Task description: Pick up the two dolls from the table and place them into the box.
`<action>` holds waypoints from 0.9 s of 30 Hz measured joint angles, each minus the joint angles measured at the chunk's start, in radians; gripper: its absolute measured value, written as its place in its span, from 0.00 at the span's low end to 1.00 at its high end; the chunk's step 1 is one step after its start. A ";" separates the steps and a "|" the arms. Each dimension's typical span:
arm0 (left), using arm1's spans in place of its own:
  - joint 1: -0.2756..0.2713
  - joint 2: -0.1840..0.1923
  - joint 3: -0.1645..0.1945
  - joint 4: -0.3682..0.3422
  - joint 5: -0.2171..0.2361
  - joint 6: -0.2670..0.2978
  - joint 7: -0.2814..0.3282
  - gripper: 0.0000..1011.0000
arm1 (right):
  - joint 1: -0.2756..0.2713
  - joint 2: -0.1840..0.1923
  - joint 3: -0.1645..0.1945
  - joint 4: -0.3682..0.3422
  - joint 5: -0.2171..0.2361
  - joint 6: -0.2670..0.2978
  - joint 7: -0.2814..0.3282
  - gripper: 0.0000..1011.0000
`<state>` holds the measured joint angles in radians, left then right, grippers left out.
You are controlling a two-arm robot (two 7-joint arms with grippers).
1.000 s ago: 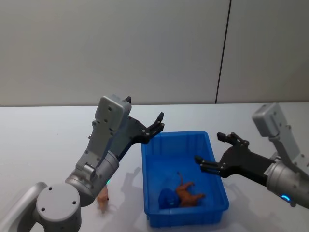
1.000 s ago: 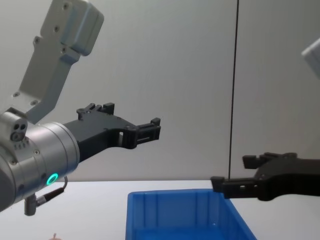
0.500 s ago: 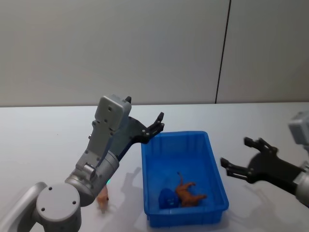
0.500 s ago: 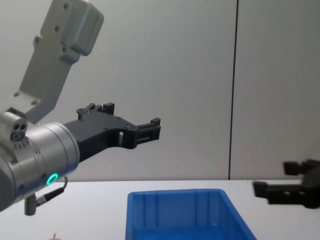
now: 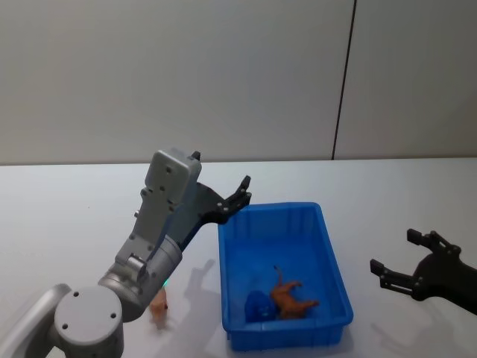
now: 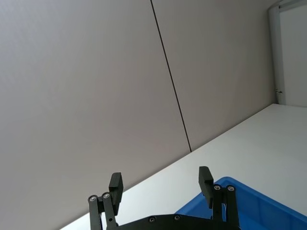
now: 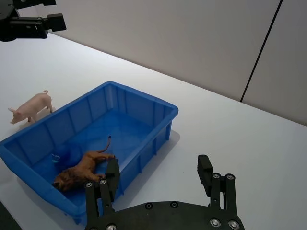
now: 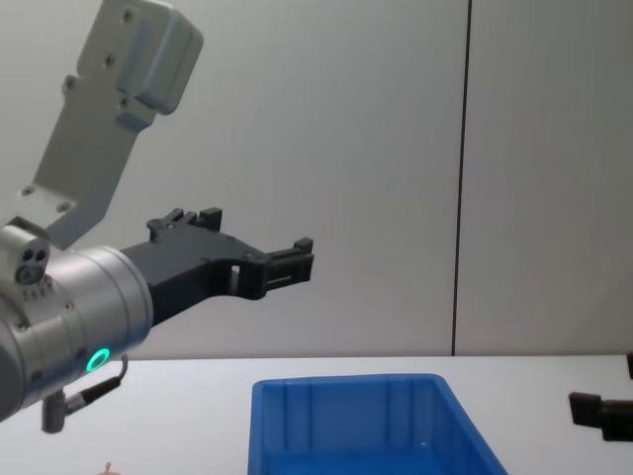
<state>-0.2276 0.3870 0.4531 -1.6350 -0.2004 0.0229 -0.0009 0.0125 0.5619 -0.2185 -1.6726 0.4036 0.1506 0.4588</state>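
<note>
Right gripper (image 5: 393, 252) hangs low at the right edge of the head view, over the white table (image 5: 74, 209) and well to the right of the blue bin (image 5: 272, 206). Its two black fingers are spread wide, with nothing between them. Seen from its own wrist camera, the same fingers (image 7: 112, 172) stand apart over bare tabletop, with the bin (image 7: 144, 93) beyond them.

The left gripper (image 5: 240, 195) sits near the centre of the head view, by the bin's far left corner. In the chest view it (image 8: 297, 259) is raised well above the bin's rim (image 8: 346, 381). Its fingers are parted too and hold nothing.

The reddish-brown toy lion (image 5: 289, 300) lies on its side on the bin floor, at the near end, in the lower centre of the head view. The pale pink toy pig (image 5: 159, 303) stands on the table at the lower left, just outside the bin's left wall and partly hidden by the left arm.
</note>
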 joint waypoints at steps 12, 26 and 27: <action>0.087 0.051 -0.006 -0.080 -0.050 0.066 0.102 0.99 | -0.023 0.022 0.011 -0.003 0.020 -0.010 -0.004 0.99; 0.235 0.141 -0.016 -0.170 -0.157 0.130 0.234 0.99 | -0.032 0.031 0.016 -0.004 0.029 -0.014 -0.005 0.99; 0.241 0.144 -0.016 -0.172 -0.162 0.133 0.240 0.99 | -0.032 0.031 0.016 -0.004 0.029 -0.014 -0.005 0.99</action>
<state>0.0131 0.5309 0.4373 -1.8074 -0.3627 0.1560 0.2391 -0.0198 0.5932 -0.2025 -1.6769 0.4324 0.1362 0.4535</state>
